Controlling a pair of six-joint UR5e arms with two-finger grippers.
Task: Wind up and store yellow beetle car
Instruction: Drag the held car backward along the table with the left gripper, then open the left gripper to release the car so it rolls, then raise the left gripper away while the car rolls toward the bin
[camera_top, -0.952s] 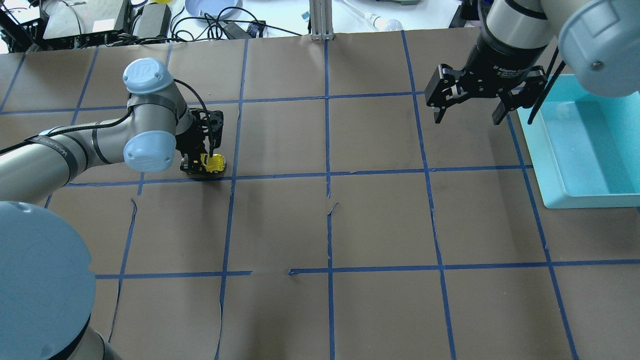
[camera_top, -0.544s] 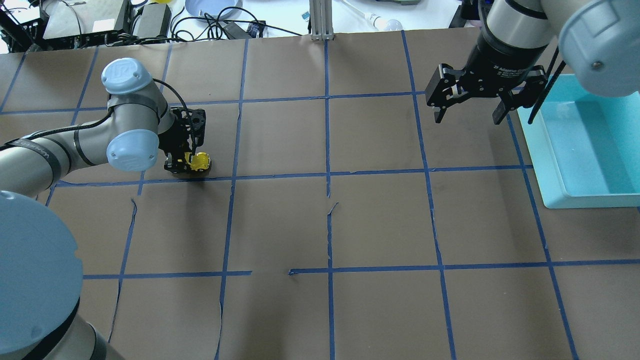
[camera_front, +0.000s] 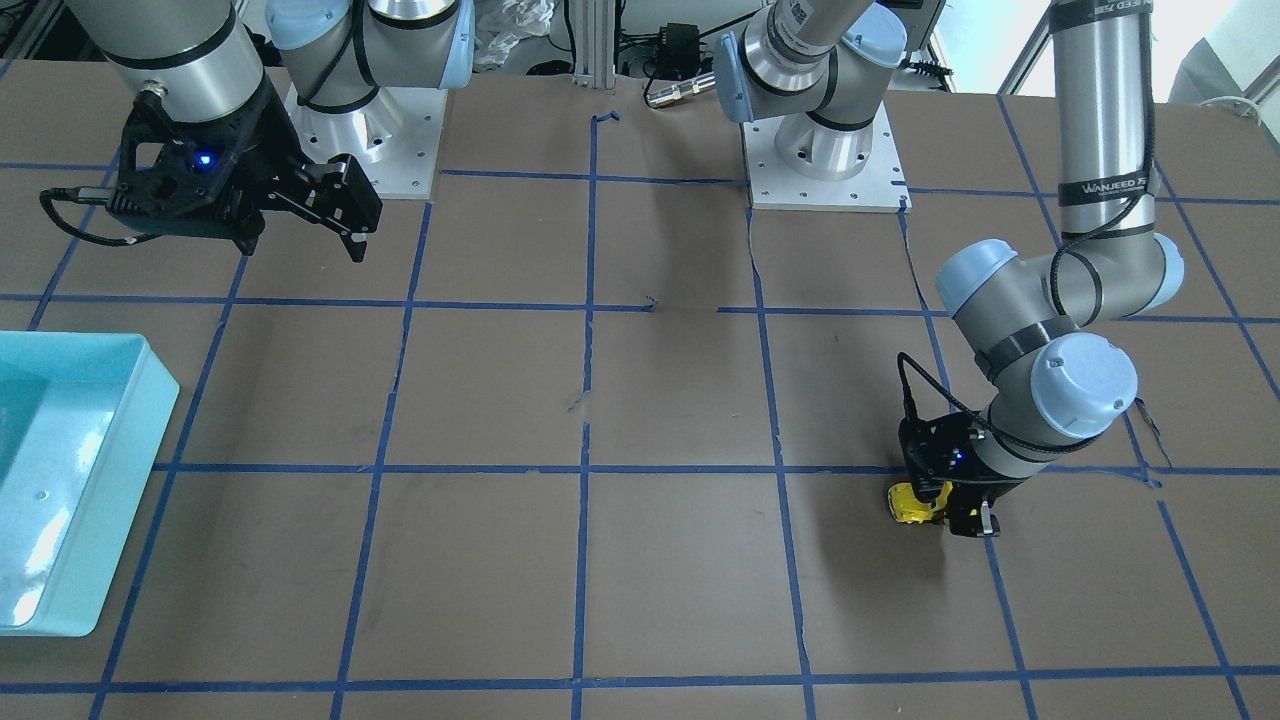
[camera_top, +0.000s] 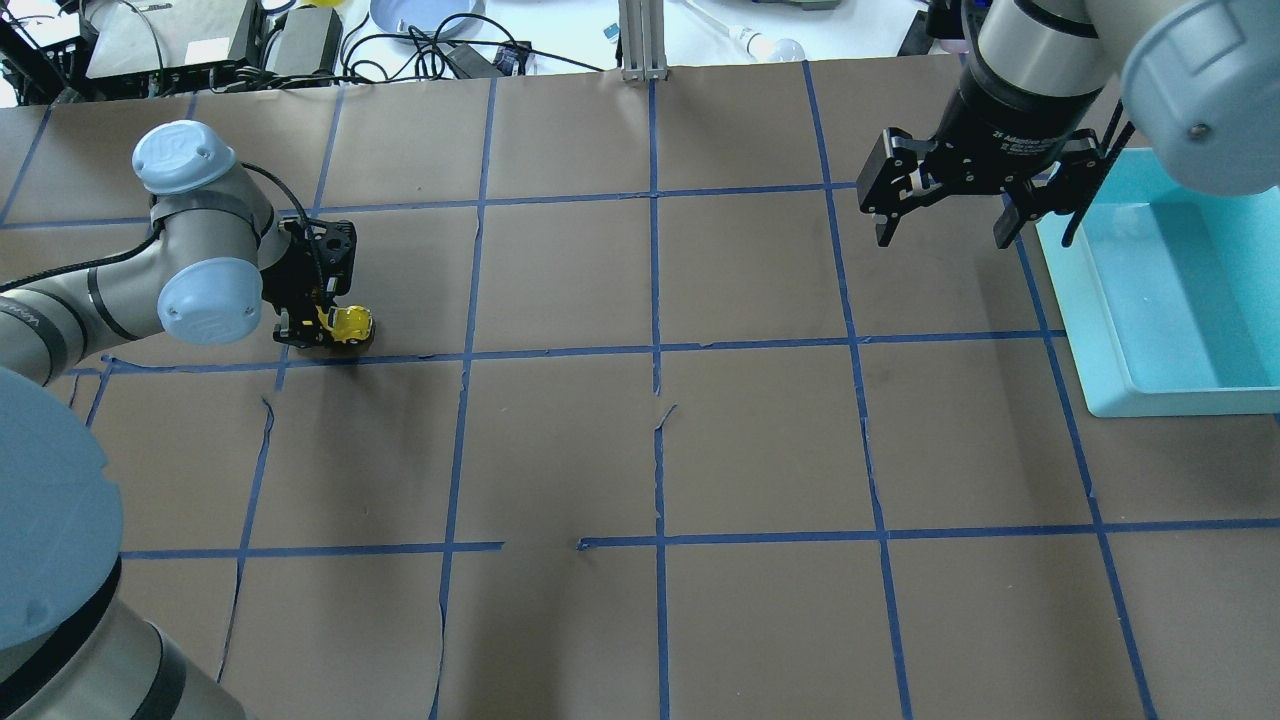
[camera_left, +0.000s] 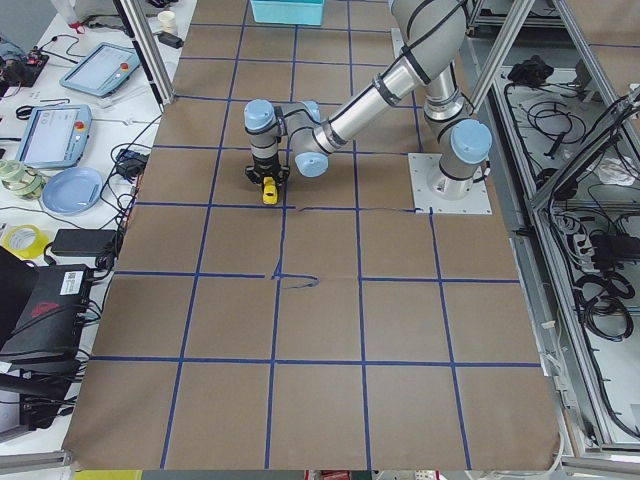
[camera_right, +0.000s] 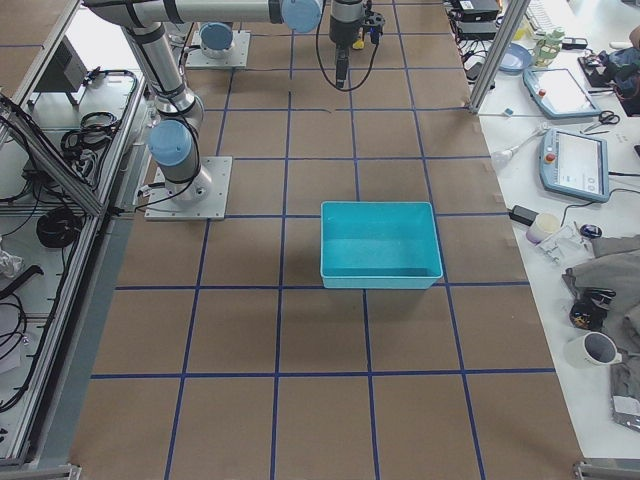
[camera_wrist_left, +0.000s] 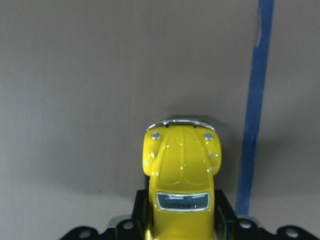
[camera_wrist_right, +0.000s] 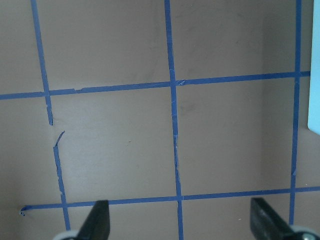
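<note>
The brown gridded counter carries everything, with the teal bin at its far right end, well apart from the work. My right hand hangs released beside that bin, its fingers spread wide over bare paper. My left hand is down at counter level on the left side, clenched on the rear of the yellow beetle car. The car's nose pokes out in front of the fingers, just above a blue tape line.

This looks like the wind-up pull. To do it well I should keep the wheels pressed flat on the counter and draw the car straight backward along its own axis. I should not lift or twist it, so the wheels turn rather than skid. My grip should stay low on the body.

Compared with a second ago, my left hand and the car sit noticeably further toward the counter's left end, along the same tape line. My right hand has barely shifted.
</note>
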